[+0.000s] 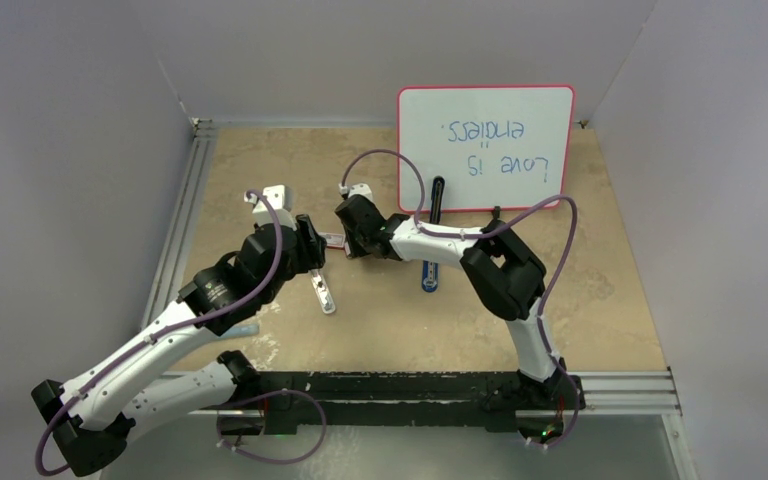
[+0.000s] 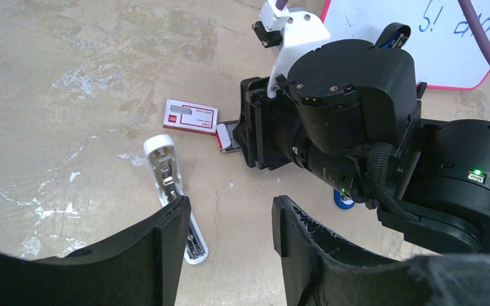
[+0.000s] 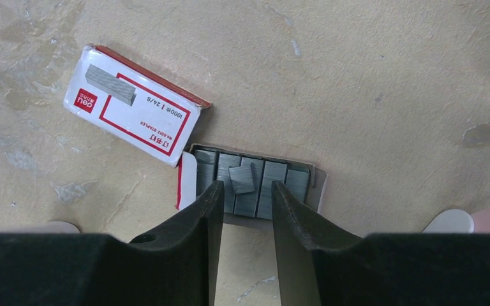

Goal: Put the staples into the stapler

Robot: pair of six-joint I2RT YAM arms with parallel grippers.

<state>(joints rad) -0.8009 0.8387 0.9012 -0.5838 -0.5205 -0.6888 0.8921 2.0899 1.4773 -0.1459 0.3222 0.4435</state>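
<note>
I am viewing a tan, stone-patterned table [image 1: 600,300] closed in by plain white walls [image 1: 360,50], with aluminium rails [image 1: 175,240] running along its left and near edges. The surface is showing pale scuffs and darker blotches in both wrist views. A whiteboard [image 1: 485,150] with a red border is sitting at the far side, carrying handwriting.

The right gripper [image 3: 247,189] is hovering just above the staples [image 3: 255,167], its fingers parted and holding nothing. The staples are lying as grey strips side by side in an open card tray [image 3: 188,178] on the table, with one short strip sitting askew on top. The red-and-white box [image 3: 134,105] is lying just beside the tray, at its corner; I cannot tell whether the two are touching.

A long object is lying at the whiteboard's near edge, well apart from the staples. The right arm is crossing over it, so only its blue end and a black length are showing.

The left gripper [image 2: 230,236] is hanging over the table with its fingers spread and empty. The white stapler is lying open near the box, one left finger covering part of it in the wrist view.
</note>
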